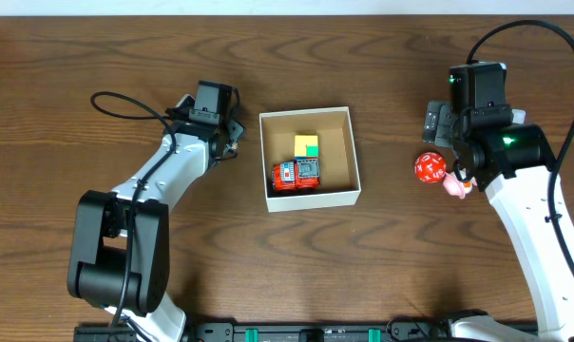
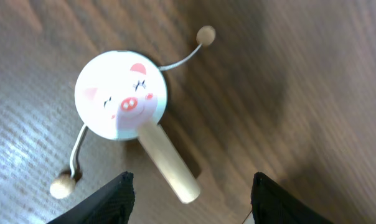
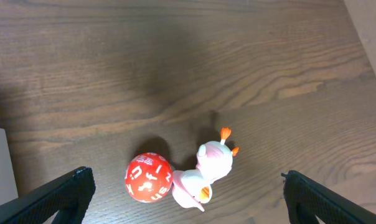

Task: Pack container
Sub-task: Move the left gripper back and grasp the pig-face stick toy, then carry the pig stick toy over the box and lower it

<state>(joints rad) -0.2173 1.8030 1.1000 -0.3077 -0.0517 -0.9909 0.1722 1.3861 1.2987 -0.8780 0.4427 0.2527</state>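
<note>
The container (image 1: 353, 161), a shallow white-walled box with a brown inside, sits mid-table and holds a red toy car (image 1: 296, 175) and a yellow and green block (image 1: 307, 145). My left gripper (image 2: 191, 193) is open above a pig-faced rattle drum (image 2: 121, 93) whose wooden handle (image 2: 169, 165) points between the fingers. In the overhead view this gripper (image 1: 225, 128) is left of the container. My right gripper (image 3: 185, 193) is open wide above a red lettered ball (image 3: 149, 177) and a pink toy figure (image 3: 203, 174). Both toys lie right of the container, the ball (image 1: 430, 168) beside the figure (image 1: 455, 186).
The drum's two beads on strings (image 2: 205, 34) (image 2: 62, 185) lie spread on the wooden table. A white box edge (image 3: 1, 168) shows at the left of the right wrist view. Black cables run from both arms.
</note>
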